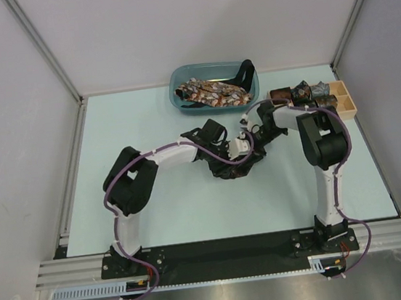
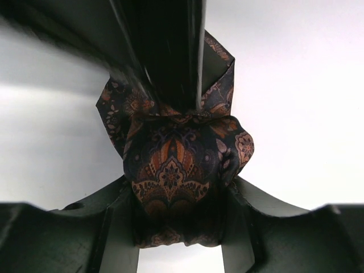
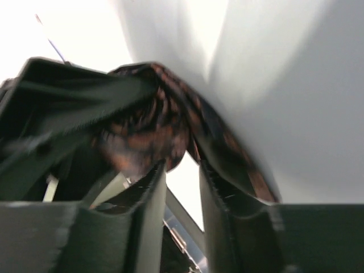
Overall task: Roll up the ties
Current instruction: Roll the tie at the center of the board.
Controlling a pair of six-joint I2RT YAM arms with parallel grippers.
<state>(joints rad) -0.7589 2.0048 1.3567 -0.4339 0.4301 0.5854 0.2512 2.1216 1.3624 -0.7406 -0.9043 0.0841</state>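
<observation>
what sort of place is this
Likely a robot lab work cell: a pale table boxed in by white panels on metal framing, two arms bolted at its near edge, and a bin of ties.

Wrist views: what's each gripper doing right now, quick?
Left gripper: jaws closed on the rolled tie.
Right gripper: jaws slightly open, the tie at their tips.

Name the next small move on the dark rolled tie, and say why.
Probably draw the right hand clear: its jaws stand apart, while the left hand flanks the rolled tie on both sides and seems to hold it.
</observation>
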